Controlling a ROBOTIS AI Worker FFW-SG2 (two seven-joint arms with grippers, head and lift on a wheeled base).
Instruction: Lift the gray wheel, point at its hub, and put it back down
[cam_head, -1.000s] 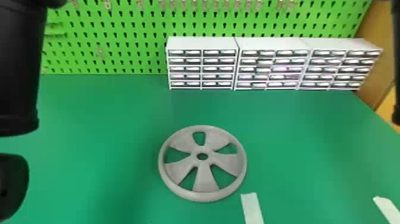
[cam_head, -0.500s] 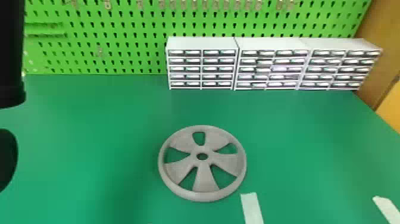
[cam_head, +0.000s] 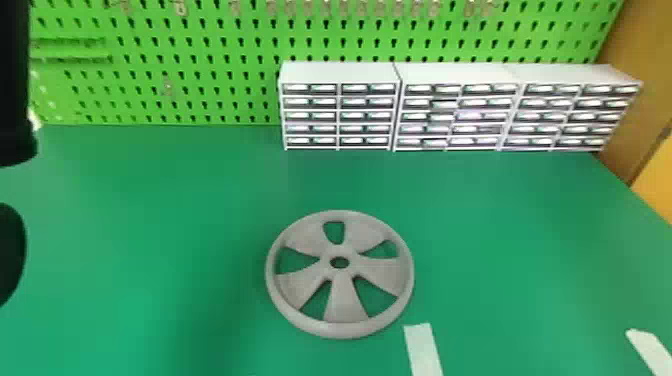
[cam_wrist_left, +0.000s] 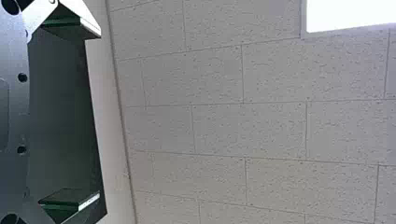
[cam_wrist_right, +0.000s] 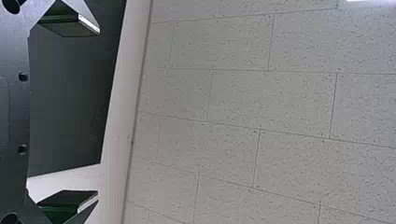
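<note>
Probably to avoid the wheel (cam_head: 345, 300), flat on the tabletop (cam_head: 150, 200) well in from its back and right edges, I hold the left gripper (cam_wrist_left: 92, 116) and right gripper (cam_wrist_right: 92, 114) wide, empty.

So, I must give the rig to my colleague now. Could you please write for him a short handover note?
Left gripper: open, empty.
Right gripper: open, empty.
Gray wheel: flat on the green table, nothing touching it.
Done: cannot tell; the wheel may be untouched or already put back.
Left: if not yet done, lift it, point at its hub, put it back down.
</note>
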